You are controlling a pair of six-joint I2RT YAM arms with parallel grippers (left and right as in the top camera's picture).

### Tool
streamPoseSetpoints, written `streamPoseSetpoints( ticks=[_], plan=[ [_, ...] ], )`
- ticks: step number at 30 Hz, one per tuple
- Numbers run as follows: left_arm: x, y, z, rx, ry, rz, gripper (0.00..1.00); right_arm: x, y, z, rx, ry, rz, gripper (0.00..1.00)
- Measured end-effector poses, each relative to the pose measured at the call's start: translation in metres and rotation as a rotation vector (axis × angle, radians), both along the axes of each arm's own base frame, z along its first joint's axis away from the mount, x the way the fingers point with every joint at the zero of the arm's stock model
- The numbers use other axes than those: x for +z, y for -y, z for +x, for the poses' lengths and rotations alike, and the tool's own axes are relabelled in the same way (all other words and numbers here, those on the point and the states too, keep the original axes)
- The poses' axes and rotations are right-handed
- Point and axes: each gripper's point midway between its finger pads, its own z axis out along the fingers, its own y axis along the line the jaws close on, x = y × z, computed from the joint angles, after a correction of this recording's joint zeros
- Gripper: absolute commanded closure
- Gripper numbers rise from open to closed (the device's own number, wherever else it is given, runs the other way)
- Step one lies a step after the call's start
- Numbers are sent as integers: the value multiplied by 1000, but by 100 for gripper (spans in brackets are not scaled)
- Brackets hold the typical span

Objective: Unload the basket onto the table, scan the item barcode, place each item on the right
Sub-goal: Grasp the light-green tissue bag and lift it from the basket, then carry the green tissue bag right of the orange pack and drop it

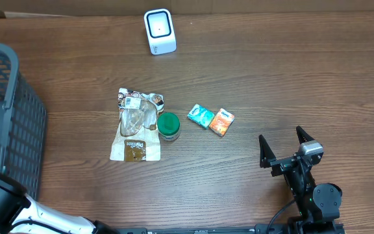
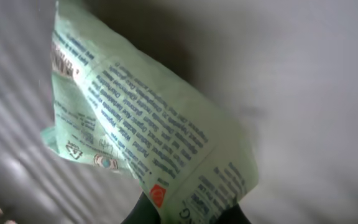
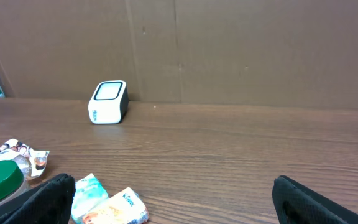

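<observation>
Left wrist alone shows green packet [image 2: 148,130] pinched in left gripper [image 2: 188,214], right gripper [image 1: 280,135] wide

White scanner [image 3: 109,102] on wooden table [image 3: 229,143]

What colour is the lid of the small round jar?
The lid is green, clearest in overhead view.

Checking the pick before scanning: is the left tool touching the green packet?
Touching. The left wrist view shows the left tool shut on the green packet, pinching its lower edge.
</observation>
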Motion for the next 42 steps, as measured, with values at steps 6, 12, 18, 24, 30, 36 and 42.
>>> streamPoseSetpoints(
  ticks=[6,12,18,24,30,36,42],
  plan=[
    [95,7,69,-119,259,125,96,0,0,0,0,1,0,0],
    [210,73,108,-323,484,312,96,0,0,0,0,1,0,0],
    [269,148,119,-506,607,401,96,0,0,0,0,1,0,0],
    [275,224,137,-719,631,372,96,0,0,0,0,0,0,0],
    [268,315,149,-980,630,344,96,0,0,0,0,1,0,0],
    [232,397,148,-1210,567,308,96,0,0,0,0,1,0,0],
    [192,465,152,-1383,507,272,96,0,0,0,0,1,0,0]
  ],
)
